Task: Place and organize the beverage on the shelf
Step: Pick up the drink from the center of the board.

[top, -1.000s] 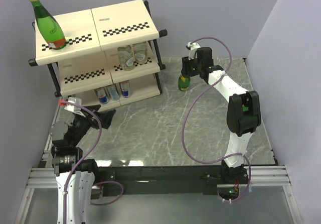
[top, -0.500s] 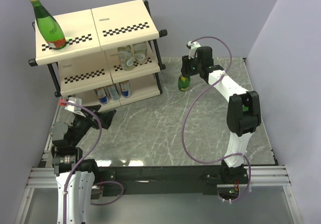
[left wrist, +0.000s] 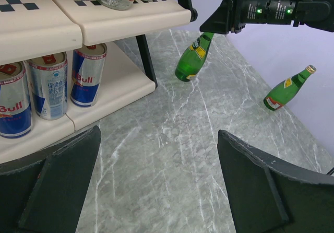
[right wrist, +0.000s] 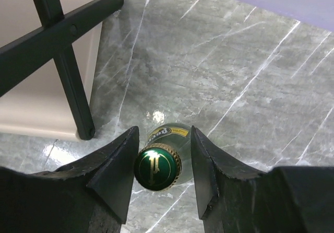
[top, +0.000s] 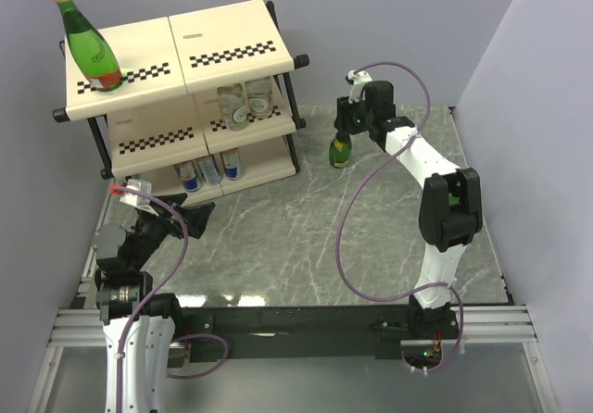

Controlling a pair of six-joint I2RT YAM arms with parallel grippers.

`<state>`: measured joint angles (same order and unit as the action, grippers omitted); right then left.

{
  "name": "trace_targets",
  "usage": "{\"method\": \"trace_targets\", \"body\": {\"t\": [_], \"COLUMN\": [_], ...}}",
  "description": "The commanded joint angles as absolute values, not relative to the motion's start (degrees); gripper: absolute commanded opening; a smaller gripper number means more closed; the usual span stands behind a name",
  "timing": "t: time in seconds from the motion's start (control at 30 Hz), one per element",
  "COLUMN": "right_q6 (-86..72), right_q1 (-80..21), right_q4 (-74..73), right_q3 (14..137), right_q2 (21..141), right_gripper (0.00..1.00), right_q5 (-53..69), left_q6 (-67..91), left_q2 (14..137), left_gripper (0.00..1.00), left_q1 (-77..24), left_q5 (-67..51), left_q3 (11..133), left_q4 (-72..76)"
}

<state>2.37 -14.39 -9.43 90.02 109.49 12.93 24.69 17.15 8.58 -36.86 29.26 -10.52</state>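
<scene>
Up and a touch back is where the right wrist has gone since a second ago, while the green bottle under it has kept its spot and the left arm has not shifted.

Nearest to me, my left end effector hangs over the grey marbled table, jaws spread as wide as they go, with nothing between them. Just ahead of it and to its left is the bottom tier of the three-tier cream shelf with checkered strips and a black frame. Three slim blue-and-silver cans stand upright in a row there. On the tier above them, two short clear bottles stand side by side. On the top tier, at its left end, a tall green glass bottle with a gold cap stands upright.

Farther out, my right end effector points sideways toward the shelf, slanting down, about half open. Its fingers sit either side of the neck of a second tall green bottle, which stands on the table just beside the shelf's black leg. Its cap lies between the fingers; whether they pinch the neck I cannot tell. Well apart from that end effector, off to its right in the left wrist view, a third green bottle stands alone on the table.
</scene>
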Motion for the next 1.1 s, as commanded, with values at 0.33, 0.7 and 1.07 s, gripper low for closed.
{"method": "trace_targets", "body": {"t": [0.33,0.7,1.07], "right_q6": [2.37,4.66,6.59], "right_q1": [-14.68,-14.59,-14.15], "right_q4": [-8.17,-9.67,-14.15], "right_q3": [92.11,90.89,84.12], "right_q2": [108.28,103.11,88.35], "right_gripper": [0.46,0.0,0.0], "right_q5": [12.92,13.54,14.32], "left_q6": [24.61,26.19,28.22], "left_q2": [17.75,19.07,30.57], "left_gripper": [0.99,1.0,0.99], "left_q1": [8.44,6.95,-16.22], "left_q5": [-38.5,-39.9,-23.41], "left_q3": [29.09,28.74,30.4], "left_q4": [-8.09,-6.07,2.72]}}
